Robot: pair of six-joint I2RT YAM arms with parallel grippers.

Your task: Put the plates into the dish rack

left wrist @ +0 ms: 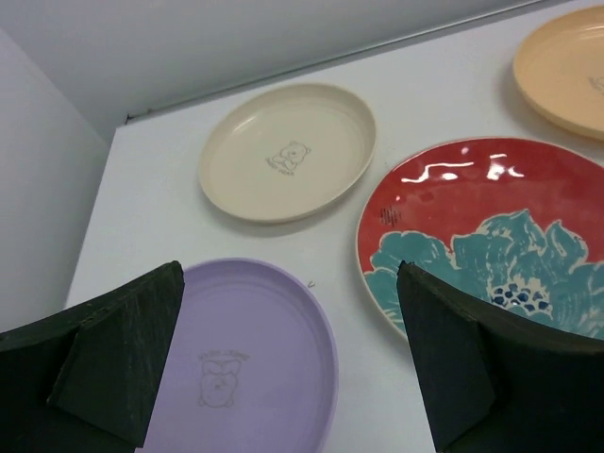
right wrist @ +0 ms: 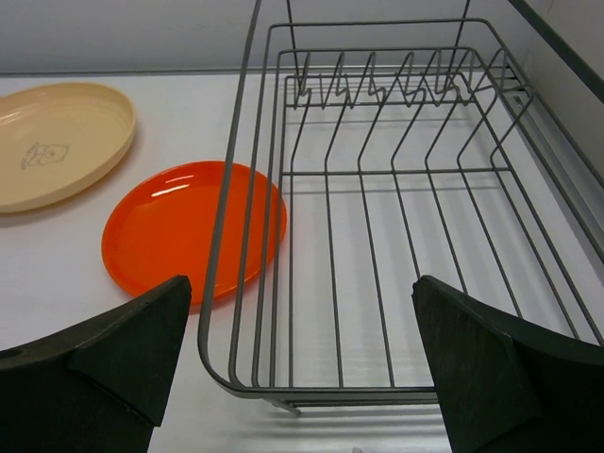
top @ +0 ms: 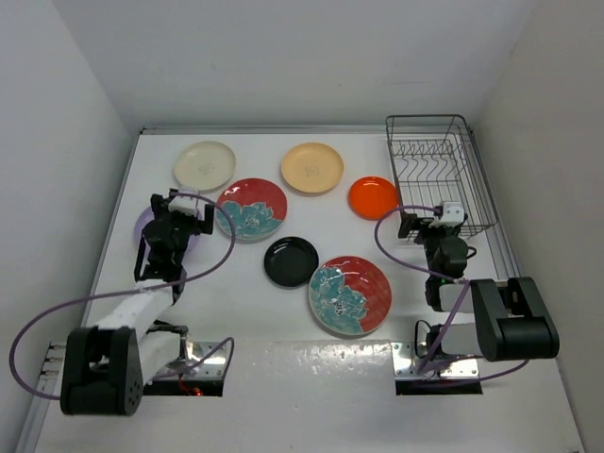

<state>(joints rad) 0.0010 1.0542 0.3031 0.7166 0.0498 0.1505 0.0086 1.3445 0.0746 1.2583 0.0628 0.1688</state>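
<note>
Left claw [left wrist: 288,274] hovering wide open, empty, over lavender plate [left wrist: 250,363] at counter's [left wrist: 142,217] left edge. Probably going for rim pinch: sliding one finger under lip, then tipping plate upright. Red flower plate [left wrist: 491,226] lying just beside, crowding right finger. Right claw [right wrist: 302,283] gaping wide too, empty, facing dish rack [right wrist: 377,172], no plates in it. Small orange plate [right wrist: 179,231] sitting just beside rack's corner, risking bump. Rack standing far right, likely calling for handover.

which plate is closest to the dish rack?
The small bright orange plate. It lies flat right beside the left side of the dish rack, and it is the only vivid orange one. The rest lie farther from the rack.
</note>
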